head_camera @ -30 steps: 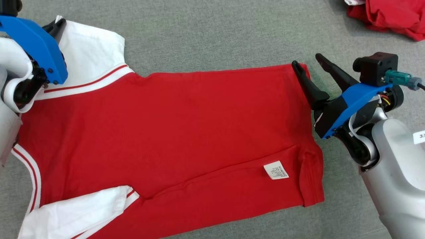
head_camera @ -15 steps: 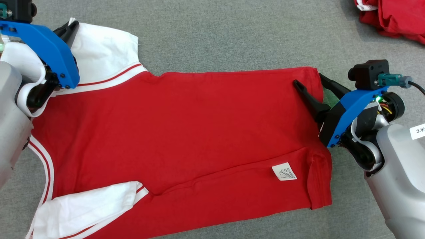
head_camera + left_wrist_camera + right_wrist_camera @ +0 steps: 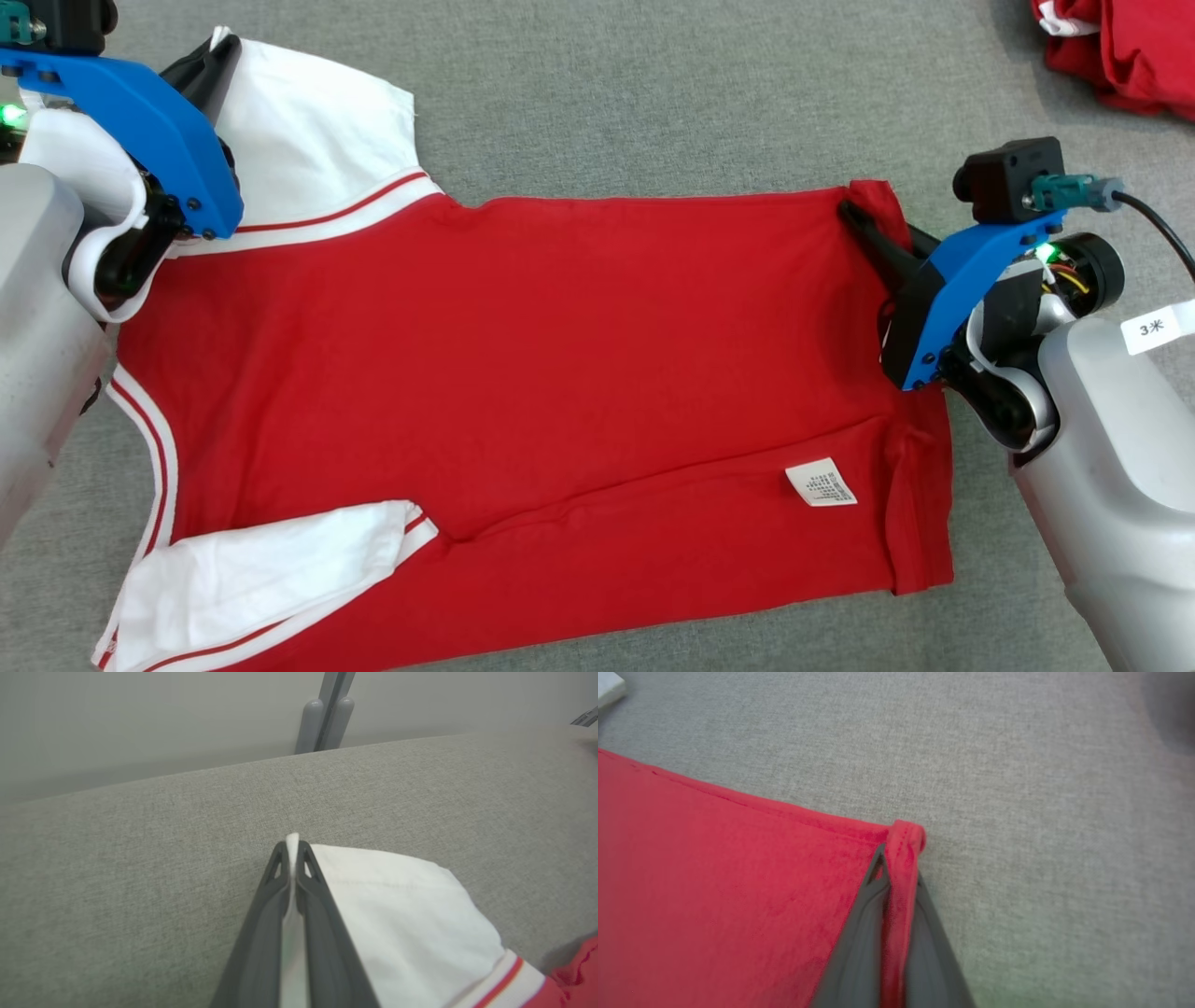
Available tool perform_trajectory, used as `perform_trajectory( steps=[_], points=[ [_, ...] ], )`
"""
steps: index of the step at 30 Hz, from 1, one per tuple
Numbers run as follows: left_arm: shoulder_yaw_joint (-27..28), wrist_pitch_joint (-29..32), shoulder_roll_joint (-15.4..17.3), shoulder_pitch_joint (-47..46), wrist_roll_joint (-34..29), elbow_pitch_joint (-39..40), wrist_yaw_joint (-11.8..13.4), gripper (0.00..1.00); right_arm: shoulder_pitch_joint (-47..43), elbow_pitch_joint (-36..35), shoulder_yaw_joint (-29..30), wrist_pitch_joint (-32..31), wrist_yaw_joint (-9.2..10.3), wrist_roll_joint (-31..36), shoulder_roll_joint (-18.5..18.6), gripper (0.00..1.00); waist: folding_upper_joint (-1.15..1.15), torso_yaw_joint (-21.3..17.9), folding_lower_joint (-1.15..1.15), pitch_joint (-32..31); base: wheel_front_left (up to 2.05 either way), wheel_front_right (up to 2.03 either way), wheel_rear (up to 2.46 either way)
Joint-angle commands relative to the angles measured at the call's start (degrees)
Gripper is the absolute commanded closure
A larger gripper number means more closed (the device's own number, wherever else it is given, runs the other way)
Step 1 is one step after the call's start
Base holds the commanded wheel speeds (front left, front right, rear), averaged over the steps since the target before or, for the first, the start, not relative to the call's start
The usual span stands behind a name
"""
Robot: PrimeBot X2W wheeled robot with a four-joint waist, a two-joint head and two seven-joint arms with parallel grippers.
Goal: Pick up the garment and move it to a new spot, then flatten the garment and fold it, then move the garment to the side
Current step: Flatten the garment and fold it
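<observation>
Right claw [image 3: 899,861] pinched shut on the shirt's [image 3: 523,355] far hem corner [image 3: 906,833]! Left claw [image 3: 293,848] clamped on the white sleeve [image 3: 402,905] tip. Shirt lies spread on grey cloth [image 3: 653,93], between both arms.

A wide band of bare grey surface [image 3: 653,103] runs beyond the spread garment [image 3: 523,373] — open passage from side to side. A crumpled red pile [image 3: 1120,51] blocks the far right corner. Past the surface's far edge a grey post [image 3: 322,723] stands against the wall [image 3: 140,718] — no way through there.
</observation>
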State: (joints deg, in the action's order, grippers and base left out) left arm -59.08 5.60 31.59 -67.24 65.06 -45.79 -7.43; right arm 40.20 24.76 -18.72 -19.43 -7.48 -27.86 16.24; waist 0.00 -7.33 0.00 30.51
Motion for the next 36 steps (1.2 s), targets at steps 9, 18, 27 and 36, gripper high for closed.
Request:
perform_trajectory(
  steps=[9, 18, 27, 36],
  points=[
    [-1.04, -8.35, 0.42, 2.28, 2.45, 3.00, -0.08, 1.00, -1.59, 3.83, 1.35, 10.25, -0.03, 1.04, 0.12, 1.00, 0.00, 1.73, 0.00, -4.20, 0.00, 0.00, 0.00],
    [-2.59, -14.91, 3.43, 8.64, 4.27, 12.19, -0.08, 1.00, -4.70, 7.09, 1.40, 17.74, -0.03, 1.67, 1.03, 1.00, 0.00, 4.00, 0.00, -8.55, 0.00, 0.00, 0.00],
    [-3.11, -18.14, 7.31, 16.29, 4.93, 21.49, 1.41, 1.00, -8.06, 9.33, 1.46, 22.90, -0.03, 2.58, 1.66, 1.00, 0.00, 5.58, 0.00, -11.99, 0.00, 0.00, 0.00],
    [-3.17, -19.77, 11.85, 25.70, 5.85, 31.21, 6.40, 1.00, -10.57, 11.56, 0.50, 26.72, -0.03, 3.66, 2.38, 1.00, 0.00, 6.74, 0.00, -14.35, 0.00, 0.00, 0.00]
  ],
)
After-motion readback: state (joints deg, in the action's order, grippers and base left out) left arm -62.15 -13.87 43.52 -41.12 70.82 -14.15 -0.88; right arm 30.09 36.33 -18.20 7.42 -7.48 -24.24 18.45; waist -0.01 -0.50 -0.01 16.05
